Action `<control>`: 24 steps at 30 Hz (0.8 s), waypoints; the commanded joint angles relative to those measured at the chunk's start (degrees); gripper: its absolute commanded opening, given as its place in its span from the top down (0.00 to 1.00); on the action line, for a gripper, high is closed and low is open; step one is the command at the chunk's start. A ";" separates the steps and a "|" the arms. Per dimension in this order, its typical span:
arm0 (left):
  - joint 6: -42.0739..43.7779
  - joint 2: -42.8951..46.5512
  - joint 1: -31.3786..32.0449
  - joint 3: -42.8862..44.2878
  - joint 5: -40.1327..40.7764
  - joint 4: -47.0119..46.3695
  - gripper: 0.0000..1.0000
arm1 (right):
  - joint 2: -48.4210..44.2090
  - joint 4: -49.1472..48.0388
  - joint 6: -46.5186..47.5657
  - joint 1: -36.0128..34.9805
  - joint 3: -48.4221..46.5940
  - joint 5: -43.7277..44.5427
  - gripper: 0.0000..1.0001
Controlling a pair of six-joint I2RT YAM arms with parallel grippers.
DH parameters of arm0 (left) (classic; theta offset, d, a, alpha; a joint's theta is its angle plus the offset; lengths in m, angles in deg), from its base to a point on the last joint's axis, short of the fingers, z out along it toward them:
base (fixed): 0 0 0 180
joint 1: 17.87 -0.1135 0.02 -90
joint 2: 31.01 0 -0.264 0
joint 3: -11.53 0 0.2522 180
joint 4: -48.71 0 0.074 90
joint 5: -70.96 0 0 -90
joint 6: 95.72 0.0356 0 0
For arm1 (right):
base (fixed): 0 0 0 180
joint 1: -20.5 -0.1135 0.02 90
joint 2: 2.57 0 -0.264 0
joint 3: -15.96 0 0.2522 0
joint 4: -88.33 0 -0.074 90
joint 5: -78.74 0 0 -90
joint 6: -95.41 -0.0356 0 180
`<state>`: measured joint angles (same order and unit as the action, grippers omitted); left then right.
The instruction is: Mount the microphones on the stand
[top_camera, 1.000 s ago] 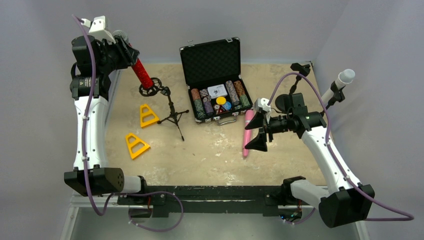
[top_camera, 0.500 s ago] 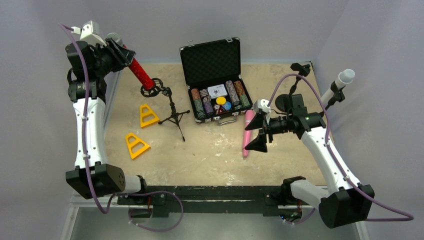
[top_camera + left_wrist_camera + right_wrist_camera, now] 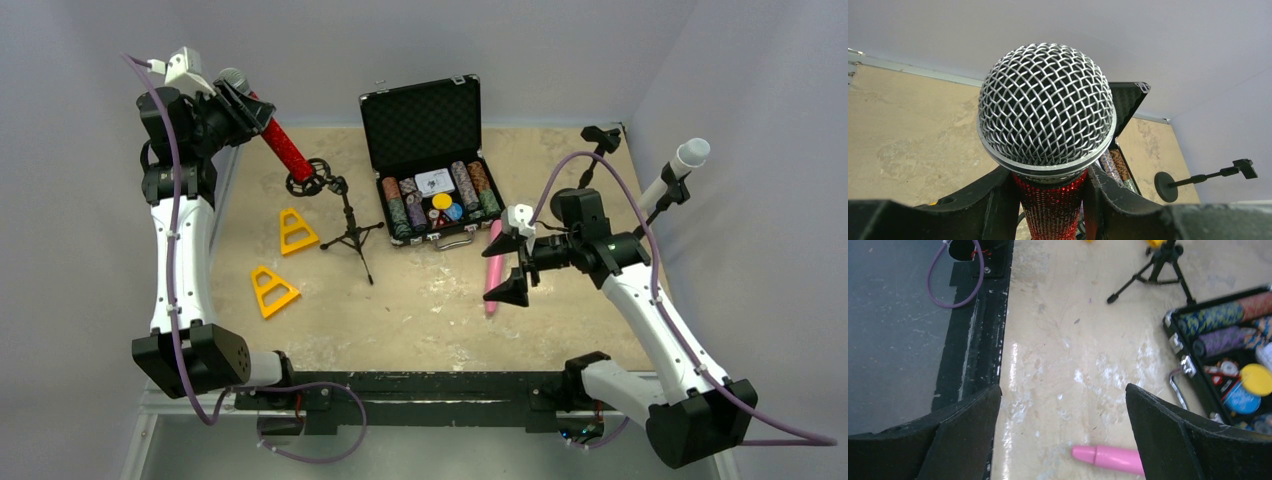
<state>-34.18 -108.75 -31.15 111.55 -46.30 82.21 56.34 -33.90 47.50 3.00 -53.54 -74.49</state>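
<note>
Well, the left tool (image 3: 252, 110) grips the red microphone (image 3: 283, 148) just under its grille (image 3: 1045, 105)

The claw (image 3: 1062, 389) gapes wide above the desk (image 3: 1058, 340), holding nothing. The pink mic (image 3: 1105, 458) lies flat below the gap, its tip showing beside the right finger (image 3: 1178, 440). Right of the mic is an open case (image 3: 1193, 381) of chips; far above it, tripod (image 3: 1158, 270) legs.

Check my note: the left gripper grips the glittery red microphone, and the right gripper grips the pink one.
One part is wrong. The right gripper is open and grips nothing; the pink microphone lies on the table below it, as the right wrist view shows. The left gripper does grip the red microphone.
</note>
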 commanded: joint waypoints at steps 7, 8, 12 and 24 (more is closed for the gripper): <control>3.16 0.24 1.15 -7.23 -5.29 9.85 1.00 | 14.91 -11.97 3.08 -11.22 -11.31 -2.34 0.01; 2.87 0.30 1.19 -7.77 -5.46 9.45 1.00 | 15.22 -19.90 -1.81 -12.60 -10.42 -0.13 0.01; 2.29 0.44 1.15 -8.63 -5.78 8.70 1.00 | 20.89 -38.93 -15.65 -17.38 -12.91 7.89 0.03; 1.31 1.49 1.17 -9.71 -6.31 7.99 1.00 | 43.84 -53.96 -36.31 -24.84 -31.19 17.03 0.08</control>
<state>-34.16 -106.32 -31.08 106.02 -47.15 76.51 97.52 -81.11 19.57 -20.91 -79.01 -60.96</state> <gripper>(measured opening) 0.470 0.926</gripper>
